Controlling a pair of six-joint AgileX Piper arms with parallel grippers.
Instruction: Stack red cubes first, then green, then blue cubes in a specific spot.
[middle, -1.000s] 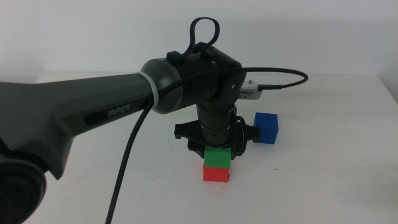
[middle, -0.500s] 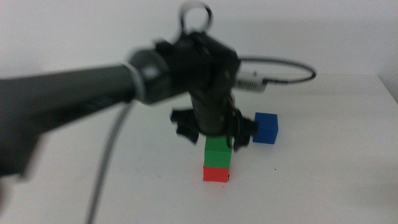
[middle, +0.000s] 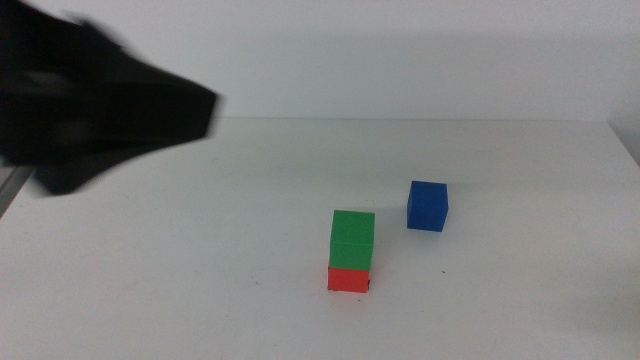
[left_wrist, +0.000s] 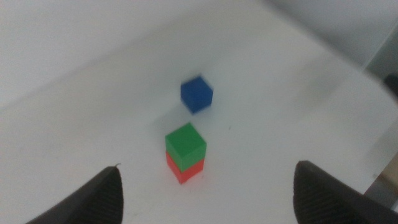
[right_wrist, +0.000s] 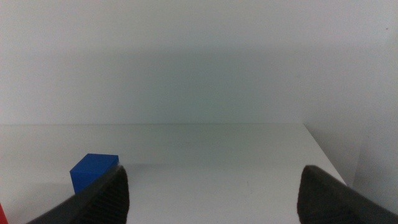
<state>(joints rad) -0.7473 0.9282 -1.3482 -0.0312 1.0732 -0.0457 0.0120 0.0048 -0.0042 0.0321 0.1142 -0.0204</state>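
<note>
The green cube (middle: 352, 238) sat squarely on the red cube (middle: 349, 279), forming a two-block column whose long axis stood upright on the white table (middle: 520, 300). The red cube rested flat on the tabletop near the middle of the middle view; a tiny black mark showed at its lower right corner. The blue cube (middle: 427, 205) lay alone on the table, behind and to the right of the column and apart from it, upright on one face. No cube showed a distinguishable front. The left arm (middle: 95, 110) appeared as a dark blur at the upper left of the middle view, well clear of the column. The left gripper (left_wrist: 205, 199) hung high above the cubes, its jaws spread wide and empty. The right gripper (right_wrist: 214, 196) waited well above the table with jaws likewise spread, the blue cube (right_wrist: 93, 172) ahead of it.
</note>
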